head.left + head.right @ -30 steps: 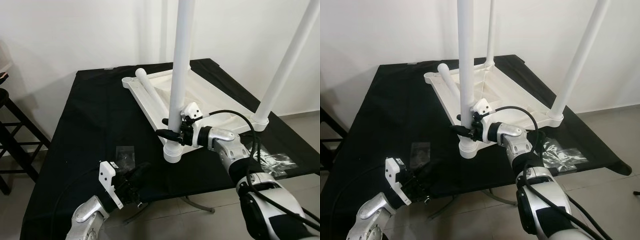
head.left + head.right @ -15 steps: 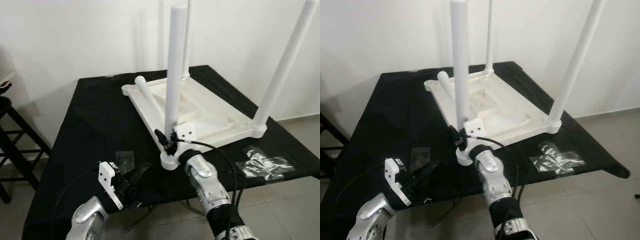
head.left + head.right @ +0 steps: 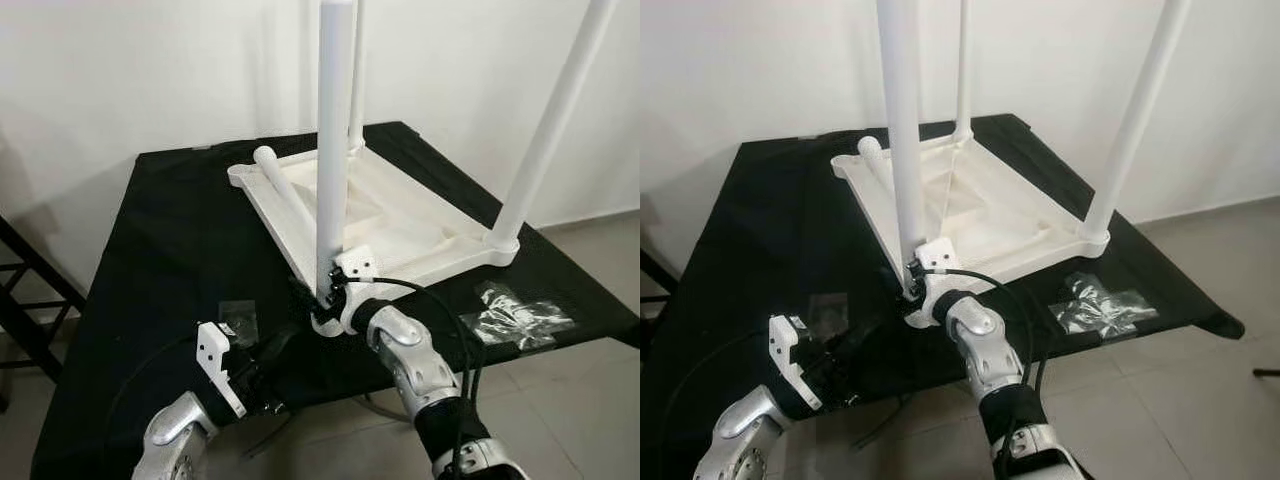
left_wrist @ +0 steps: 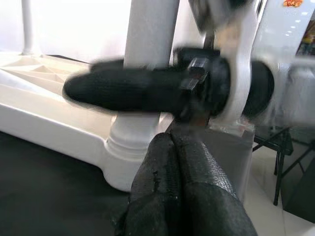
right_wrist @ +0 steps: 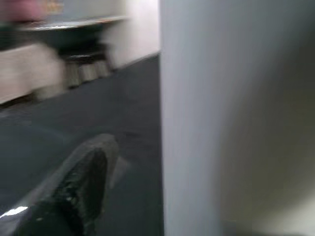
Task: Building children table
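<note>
Now right hand (image 3: 322, 296) clamped on near leg (image 3: 333, 150) base at table-edge; left hand (image 3: 268, 362) fingers together.

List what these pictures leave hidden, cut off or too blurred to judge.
- Right gripper at the near leg: right wrist view is blurred, the leg hides one finger, so its grip is unclear.
- Far leg tops: cut off by the upper edge in both eye views.
- Plastic bag: contents too small to tell.
- Left gripper, fingers together: the blurred right gripper blocks what lies beyond.

Upright white legs (image 3: 334, 150) above black tabletop (image 3: 180, 240)
</note>
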`<state>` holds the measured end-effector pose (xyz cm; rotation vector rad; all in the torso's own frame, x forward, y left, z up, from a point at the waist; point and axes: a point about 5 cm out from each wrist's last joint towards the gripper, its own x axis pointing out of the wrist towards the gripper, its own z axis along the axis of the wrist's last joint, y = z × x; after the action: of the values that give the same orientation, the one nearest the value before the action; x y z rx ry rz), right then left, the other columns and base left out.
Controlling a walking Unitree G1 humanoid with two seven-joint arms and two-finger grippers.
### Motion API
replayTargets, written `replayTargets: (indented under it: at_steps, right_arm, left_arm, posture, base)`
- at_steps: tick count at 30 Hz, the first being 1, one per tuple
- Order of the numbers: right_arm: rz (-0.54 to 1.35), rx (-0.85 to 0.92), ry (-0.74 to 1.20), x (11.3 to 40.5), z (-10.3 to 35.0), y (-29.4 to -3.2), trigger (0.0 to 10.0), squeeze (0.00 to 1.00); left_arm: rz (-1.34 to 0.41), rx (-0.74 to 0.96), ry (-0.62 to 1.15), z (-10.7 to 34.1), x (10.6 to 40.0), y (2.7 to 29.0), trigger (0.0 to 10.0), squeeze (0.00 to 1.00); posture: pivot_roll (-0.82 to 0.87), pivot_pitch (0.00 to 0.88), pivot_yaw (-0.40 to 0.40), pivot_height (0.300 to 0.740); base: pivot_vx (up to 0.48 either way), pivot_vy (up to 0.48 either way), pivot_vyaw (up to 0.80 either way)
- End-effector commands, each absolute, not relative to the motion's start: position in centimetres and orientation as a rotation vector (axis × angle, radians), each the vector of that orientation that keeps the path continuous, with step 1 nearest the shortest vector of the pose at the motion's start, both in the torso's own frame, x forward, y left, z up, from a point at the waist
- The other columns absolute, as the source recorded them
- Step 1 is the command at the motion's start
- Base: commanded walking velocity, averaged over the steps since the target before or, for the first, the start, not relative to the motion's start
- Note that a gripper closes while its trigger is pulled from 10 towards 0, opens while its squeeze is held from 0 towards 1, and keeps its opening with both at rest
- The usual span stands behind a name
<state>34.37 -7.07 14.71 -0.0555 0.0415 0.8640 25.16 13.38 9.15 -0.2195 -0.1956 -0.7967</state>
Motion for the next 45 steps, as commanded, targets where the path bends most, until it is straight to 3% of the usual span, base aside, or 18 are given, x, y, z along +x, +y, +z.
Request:
replayTargets:
  at_steps: [1,9,17,18,30,31,33,34,35,36,37,39,40,45]
  right_arm:
    - [0.99,-0.088,0.017,34.9,16.2,-7.3,10.0,0.0]
    - [1.115,-0.191,0.093,37.1,17.7,-11.3,10.0,0.0]
    - [1.186,-0.175,0.154,37.4,18.3,-12.3,10.0,0.0]
    - [1.192,-0.167,0.16,37.5,18.5,-12.5,0.0,0.0]
    - [1.172,-0.164,0.177,37.4,17.6,-13.5,0.0,0.0]
    - [1.138,-0.172,0.174,37.3,17.2,-14.1,0.0,0.0]
    - [0.883,-0.149,0.205,36.8,14.3,-14.6,0.0,0.0]
    - [0.883,-0.149,0.205,36.8,14.3,-14.6,0.0,0.0]
    - [0.648,-0.15,0.206,36.6,12.7,-14.5,0.0,0.0]
    - [0.648,-0.15,0.206,36.6,12.7,-14.5,0.0,0.0]
    - [0.424,-0.034,0.262,34.9,10.0,-13.6,0.0,0.0]
    - [0.424,-0.034,0.262,34.9,10.0,-13.6,0.0,0.0]
    - [0.363,-0.03,0.304,32.8,8.1,-11.9,0.0,0.0]
    - [0.353,-0.047,0.29,32.6,8.3,-10.6,0.0,0.0]
  left_arm:
    - [-0.796,-0.225,-0.176,8.7,25.1,13.4,10.0,0.0]
    - [-0.794,-0.219,-0.174,8.7,25.1,13.4,10.0,0.0]
    - [-0.796,-0.21,-0.17,8.6,25.0,13.5,10.0,0.0]
    - [-0.797,-0.209,-0.168,8.6,25.0,13.5,10.0,0.0]
    - [-0.806,-0.211,-0.16,8.4,24.8,13.5,10.0,0.0]
    - [-0.807,-0.212,-0.161,8.4,24.8,13.4,10.0,0.0]
    - [-0.807,-0.214,-0.164,8.5,24.5,13.6,10.0,0.0]
    - [-0.807,-0.214,-0.164,8.5,24.5,13.6,10.0,0.0]
    - [-0.807,-0.215,-0.164,8.5,24.4,13.7,10.0,0.0]
    - [-0.807,-0.215,-0.164,8.5,24.4,13.7,10.0,0.0]
    - [-0.807,-0.218,-0.164,8.5,24.4,13.8,10.0,0.0]
    - [-0.807,-0.218,-0.164,8.5,24.4,13.8,10.0,0.0]
    - [-0.808,-0.22,-0.16,8.5,24.5,13.9,10.0,0.0]
    - [-0.824,-0.228,-0.152,8.5,24.6,13.8,10.0,0.0]
  posture:
    - [0.0,0.0,0.008,0.74]
    - [0.03,0.0,-0.003,0.74]
    - [0.04,0.0,-0.004,0.74]
    - [0.05,0.0,-0.004,0.74]
    - [0.04,0.0,0.005,0.74]
    - [0.04,0.0,0.006,0.74]
    - [0.02,0.0,-0.004,0.74]
    - [0.02,0.0,-0.004,0.74]
    - [0.02,0.0,-0.001,0.74]
    - [0.02,0.0,-0.001,0.74]
    - [0.01,0.0,0.016,0.74]
    - [0.01,0.0,0.016,0.74]
    - [0.0,0.0,0.033,0.74]
    - [0.01,0.0,0.01,0.74]
  base:
    - [0.0,0.0,0.0]
    - [0.0,0.0,0.0]
    - [0.0,0.0,0.0]
    - [0.0,0.0,0.0]
    - [0.0,0.0,0.0]
    - [0.0,0.0,0.0]
    - [0.0,0.0,0.0]
    - [0.0,0.0,0.0]
    - [0.0,0.0,0.0]
    - [0.0,0.0,0.0]
    - [0.0,0.0,0.0]
    - [0.0,0.0,0.0]
    - [0.0,0.0,0.0]
    - [0.0,0.0,0.0]
